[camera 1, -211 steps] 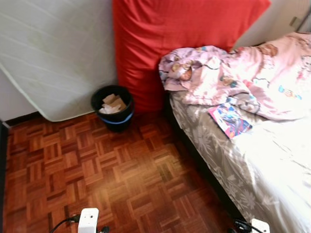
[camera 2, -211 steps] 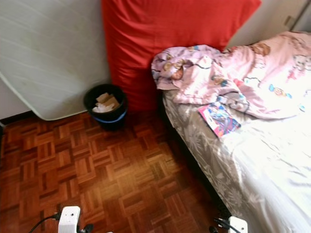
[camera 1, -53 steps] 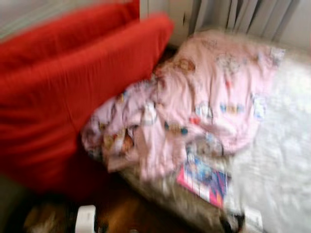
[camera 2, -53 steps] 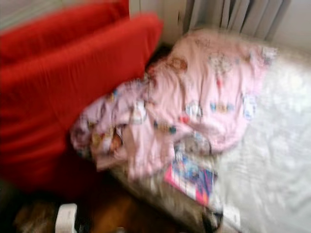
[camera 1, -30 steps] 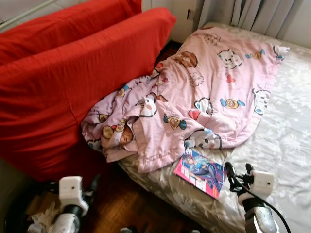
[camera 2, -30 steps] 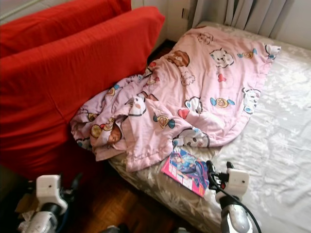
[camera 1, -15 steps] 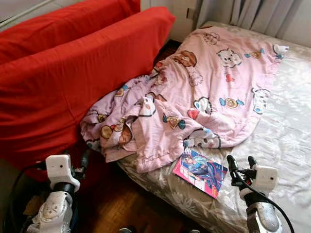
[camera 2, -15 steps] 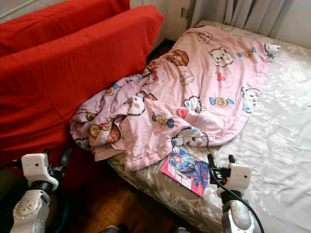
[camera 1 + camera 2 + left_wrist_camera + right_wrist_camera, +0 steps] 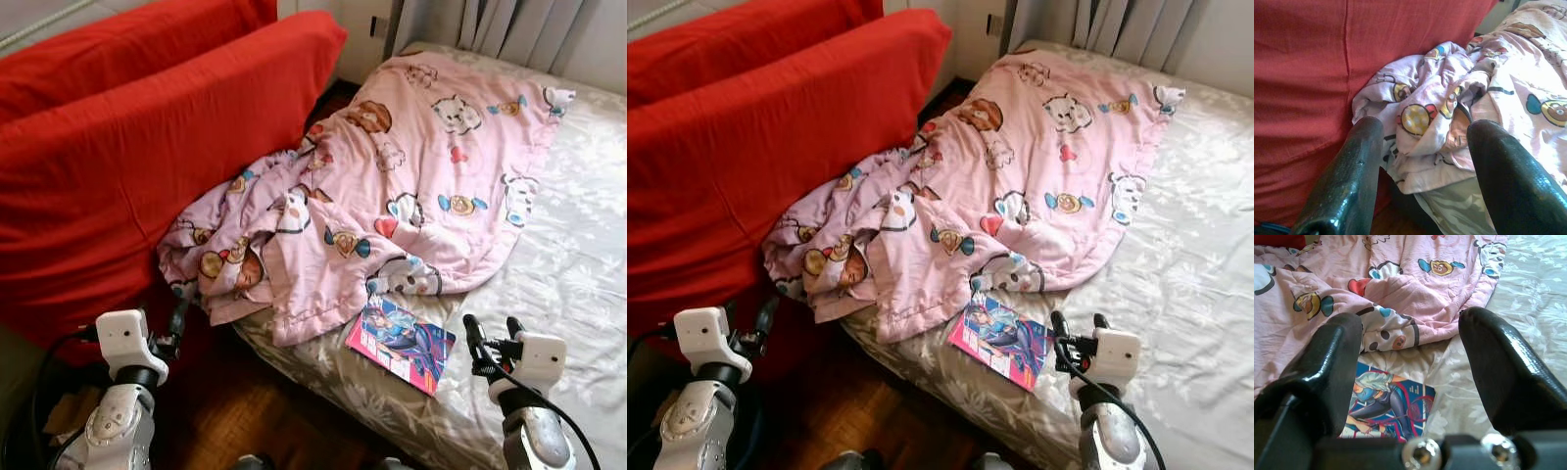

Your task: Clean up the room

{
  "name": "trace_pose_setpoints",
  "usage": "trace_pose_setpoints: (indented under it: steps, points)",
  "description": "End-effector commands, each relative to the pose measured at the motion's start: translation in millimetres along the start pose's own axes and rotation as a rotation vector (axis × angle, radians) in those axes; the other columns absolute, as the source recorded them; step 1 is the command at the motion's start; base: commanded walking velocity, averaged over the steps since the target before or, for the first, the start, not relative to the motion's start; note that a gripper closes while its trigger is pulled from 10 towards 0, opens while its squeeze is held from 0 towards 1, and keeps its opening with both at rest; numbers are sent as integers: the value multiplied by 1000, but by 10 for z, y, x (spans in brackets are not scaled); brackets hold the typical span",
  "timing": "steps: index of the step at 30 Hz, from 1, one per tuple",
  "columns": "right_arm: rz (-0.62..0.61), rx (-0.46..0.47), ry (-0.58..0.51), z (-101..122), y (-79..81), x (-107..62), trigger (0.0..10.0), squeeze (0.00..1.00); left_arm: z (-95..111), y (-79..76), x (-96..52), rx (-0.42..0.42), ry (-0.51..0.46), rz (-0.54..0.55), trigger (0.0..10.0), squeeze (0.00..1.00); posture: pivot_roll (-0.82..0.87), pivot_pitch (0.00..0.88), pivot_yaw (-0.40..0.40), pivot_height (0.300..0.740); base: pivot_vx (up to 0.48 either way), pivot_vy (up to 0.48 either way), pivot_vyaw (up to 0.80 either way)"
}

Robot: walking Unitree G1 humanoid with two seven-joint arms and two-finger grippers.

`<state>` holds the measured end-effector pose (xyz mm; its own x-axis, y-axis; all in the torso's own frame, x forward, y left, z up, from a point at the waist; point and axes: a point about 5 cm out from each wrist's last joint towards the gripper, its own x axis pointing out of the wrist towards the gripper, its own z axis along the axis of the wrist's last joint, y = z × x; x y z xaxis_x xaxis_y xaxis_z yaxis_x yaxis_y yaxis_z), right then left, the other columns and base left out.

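Our right gripper point(image 9: 487, 336), fingers wide, hovers just beside a thin glossy pink-and-blue comic book point(image 9: 401, 342) on the bed (probably light, floppy); we would pinch its free edge. Our left gripper point(image 9: 1420, 161) hangs spread wide.

Comic book point(image 9: 1387, 409): near edge hidden behind the right gripper point(image 9: 1410, 382) and its left finger.
Pink blanket point(image 9: 411, 176): its folds cover the bed corner just ahead of the left gripper point(image 9: 1422, 161).
Red mattress point(image 9: 127, 147): cut off by the frame's edge.
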<state>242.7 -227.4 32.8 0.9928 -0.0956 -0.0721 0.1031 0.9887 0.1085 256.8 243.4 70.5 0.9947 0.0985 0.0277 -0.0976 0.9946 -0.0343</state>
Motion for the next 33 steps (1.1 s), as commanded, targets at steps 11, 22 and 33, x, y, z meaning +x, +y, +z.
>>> trace_pose_setpoints:
  steps: [11,22,33]
  points:
    - [-28,1,35,-44,-20,-29,10000,0,-61,-169,-26,-26,41,-67,10000,0,-3,203,-6,661,0,0,0]
    - [-27,3,60,-74,1,-22,10000,0,-70,-227,-14,-32,51,-90,10000,0,-1,215,-6,661,0,0,0]
    - [-19,1,67,-86,23,-14,10000,0,-80,-237,-1,-28,61,-98,10000,0,1,221,-8,636,0,0,0]
